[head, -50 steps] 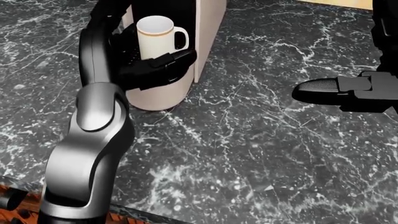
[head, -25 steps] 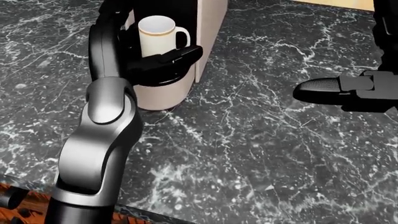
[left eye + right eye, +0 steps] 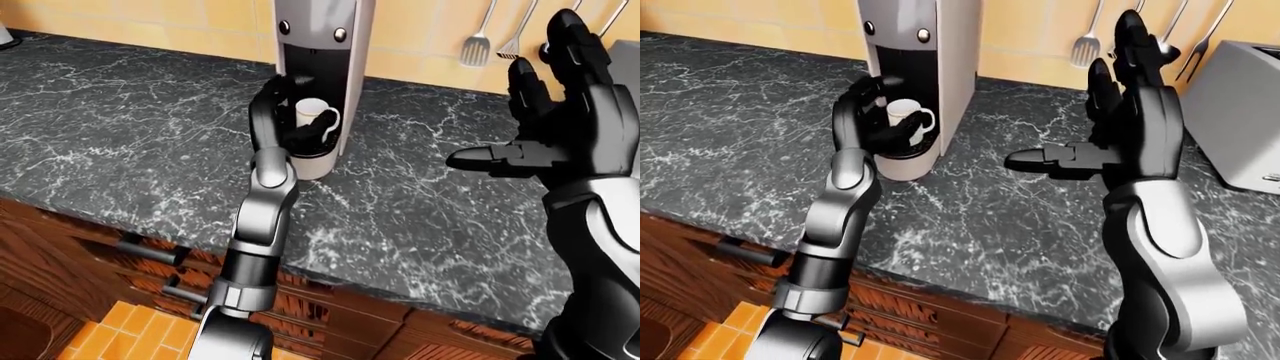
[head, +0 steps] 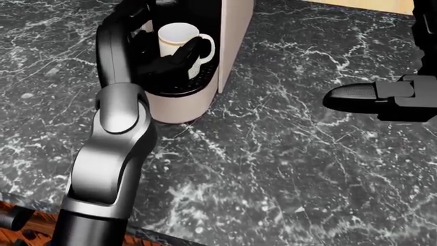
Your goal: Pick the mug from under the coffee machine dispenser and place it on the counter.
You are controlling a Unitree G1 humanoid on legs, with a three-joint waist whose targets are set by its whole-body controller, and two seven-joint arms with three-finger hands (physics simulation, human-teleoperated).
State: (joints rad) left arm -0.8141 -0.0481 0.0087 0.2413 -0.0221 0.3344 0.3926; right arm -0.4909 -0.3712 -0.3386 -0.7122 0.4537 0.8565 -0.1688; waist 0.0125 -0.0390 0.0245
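1. The fingers (image 4: pixel 179 55) of the left hand (image 4: pixel 160 61) are curled in around the mug (image 4: pixel 179 40). They lie across its near side, but whether they grip it firmly I cannot tell.
2. The right hand (image 3: pixel 1120 124) is spread open, holds nothing, and hovers well to the right over the counter (image 4: pixel 287 154).
3. The mug is tilted, its base swung to the right, inside the bay of the coffee machine (image 3: pixel 920 71), under the dispenser, with its handle pointing right.
4. Half a second ago the left fingers lay straight across the lower part of the mug; now they have risen and wrapped onto its body. The reach looks complete, and the grasp is likely closing before any lift.
5. Count:
   - one mug
   - one coffee machine
   - two hands
   - four utensils (image 3: pixel 1135 34) hanging on the far wall
   - one toaster (image 3: pixel 1240 112) at the far right
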